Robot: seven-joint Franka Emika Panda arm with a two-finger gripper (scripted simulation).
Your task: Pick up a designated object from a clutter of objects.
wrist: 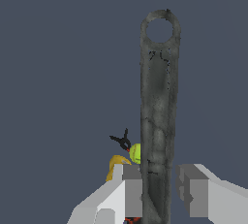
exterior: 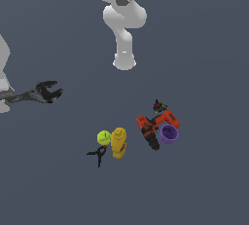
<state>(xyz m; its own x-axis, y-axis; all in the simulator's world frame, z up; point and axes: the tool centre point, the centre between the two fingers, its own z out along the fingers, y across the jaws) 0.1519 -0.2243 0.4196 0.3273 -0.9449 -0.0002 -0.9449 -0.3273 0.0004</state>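
- The adjustable wrench (exterior: 35, 94) sits at the far edge of the exterior view's left, its open black jaw pointing toward the middle of the scene and its handle running out to where the arm comes in.
- In the wrist view the claw (wrist: 159, 189) straddles the wrench (wrist: 158, 121): one finger lies close against the shaft, while a thin gap shows between the shaft and the other finger (wrist: 193, 189). I judge it narrow and pinching the wrench, though that gap leaves the grip unproven.
- The handle runs straight out from the claw, ending in the hanging hole.
- To do the lift well, press until both pads bear on the flat faces of the shaft, then rise straight and slowly. The long handle hangs off to one side of the grip, so a jerk could make it pivot or slip.
- Past the claw, well apart from it, the black clamp (exterior: 98, 154), lime-green ball (exterior: 103, 137) and yellow bottle (exterior: 118, 142) huddle together on the bench (exterior: 204, 190).
- Farther still lie the red-and-black drill (exterior: 154, 125) and the purple cup (exterior: 168, 134), touching. Neither group crowds the wrench, so the way up looks free.
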